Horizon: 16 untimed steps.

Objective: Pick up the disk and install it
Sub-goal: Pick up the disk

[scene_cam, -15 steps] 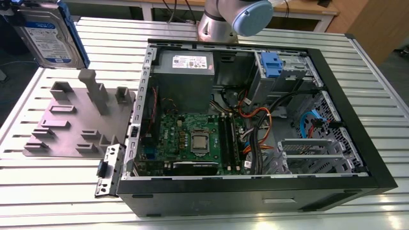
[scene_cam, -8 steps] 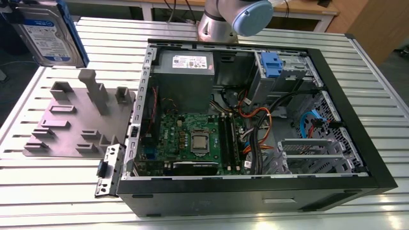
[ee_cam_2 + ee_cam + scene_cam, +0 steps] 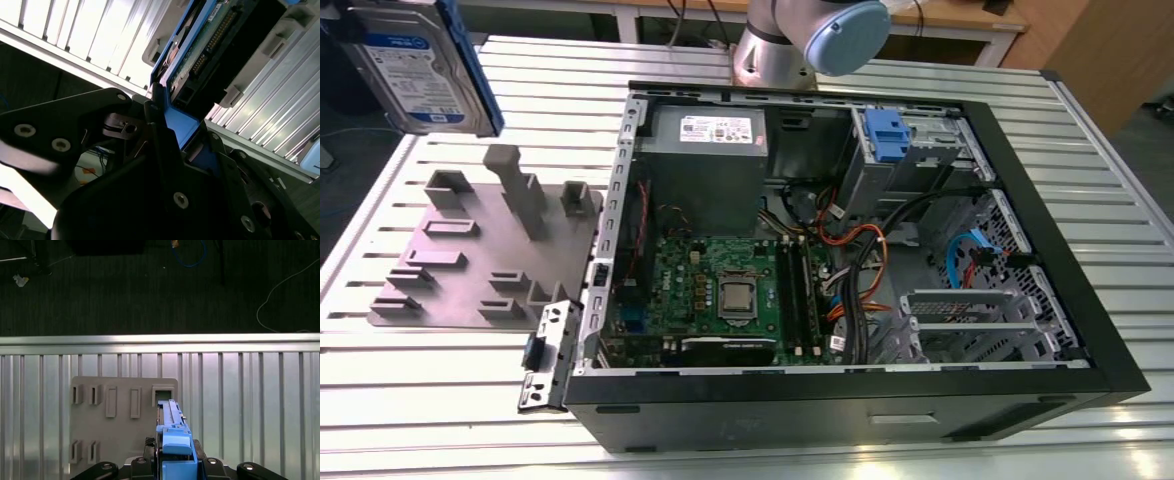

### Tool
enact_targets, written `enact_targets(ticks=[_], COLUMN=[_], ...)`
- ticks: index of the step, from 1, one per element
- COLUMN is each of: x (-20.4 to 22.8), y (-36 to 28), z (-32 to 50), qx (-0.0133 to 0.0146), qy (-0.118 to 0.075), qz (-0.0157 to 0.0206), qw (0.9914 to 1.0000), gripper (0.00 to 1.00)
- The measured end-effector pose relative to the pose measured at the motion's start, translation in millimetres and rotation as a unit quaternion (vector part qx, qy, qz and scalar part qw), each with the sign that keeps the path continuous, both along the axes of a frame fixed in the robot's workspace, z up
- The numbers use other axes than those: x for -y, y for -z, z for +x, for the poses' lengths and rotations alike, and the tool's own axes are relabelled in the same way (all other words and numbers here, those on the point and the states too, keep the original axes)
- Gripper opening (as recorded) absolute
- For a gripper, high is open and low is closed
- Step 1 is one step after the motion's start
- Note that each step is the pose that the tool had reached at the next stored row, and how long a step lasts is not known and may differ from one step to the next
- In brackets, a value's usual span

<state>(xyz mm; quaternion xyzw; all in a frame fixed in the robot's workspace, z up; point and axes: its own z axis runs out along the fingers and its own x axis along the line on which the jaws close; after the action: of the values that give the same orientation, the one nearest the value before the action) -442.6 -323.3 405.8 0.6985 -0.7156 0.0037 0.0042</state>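
Pickup looks done: the end effector (image 3: 175, 467) pinches the disk (image 3: 420, 65) by its blue rail, lifted clear above the grey fixture (image 3: 467, 260) on the table (image 3: 440, 400), well apart from the open computer case (image 3: 854, 405). Installing is not yet done.

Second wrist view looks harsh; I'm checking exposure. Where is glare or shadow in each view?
Second wrist view: the table glares white; the gripper gripping the disk is near black. First wrist view: table edge glints, floor dark. Exterior view: even light.
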Motion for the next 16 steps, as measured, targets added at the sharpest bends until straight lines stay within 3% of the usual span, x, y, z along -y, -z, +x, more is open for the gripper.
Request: enact_targets(ticks=[16], x=[0.0], y=[-11.4], z=[0.0], qx=[0.0], qy=[0.0], qz=[0.0], qw=[1.0], gripper=[0.37])
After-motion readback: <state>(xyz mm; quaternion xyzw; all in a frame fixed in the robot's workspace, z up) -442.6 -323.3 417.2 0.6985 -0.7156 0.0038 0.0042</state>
